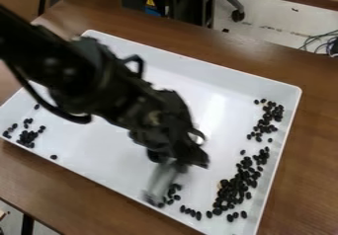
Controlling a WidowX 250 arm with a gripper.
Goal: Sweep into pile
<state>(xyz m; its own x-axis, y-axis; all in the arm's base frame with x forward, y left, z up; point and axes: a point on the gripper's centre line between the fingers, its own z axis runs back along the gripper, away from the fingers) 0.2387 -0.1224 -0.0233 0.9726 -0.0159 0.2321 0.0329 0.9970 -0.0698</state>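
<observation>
Black beans (236,183) mostly along right side of tray (105,135). Hand (174,164) above its lower edge; whether apart or together, cannot tell. Grey piece (159,182) beneath, probably a sweeper: keep low, stroke gently toward main cluster.

1. Black beans, small, oval and glossy, lie loose in several separate groups on the white tray (125,147).
2. The biggest group (234,189) runs along the lower part of the tray's right edge toward the bottom corner, densely packed, with a few pale bits among the beans.
3. An upper group (266,120) lies near the right corner, more loosely spread.
4. A small cluster (27,137) sits by the left corner, strays around it.
5. Near the lower-left edge, a few beans (173,193) lie beside a blurred grey strip (160,180), tilted, its lower end near that edge.
</observation>
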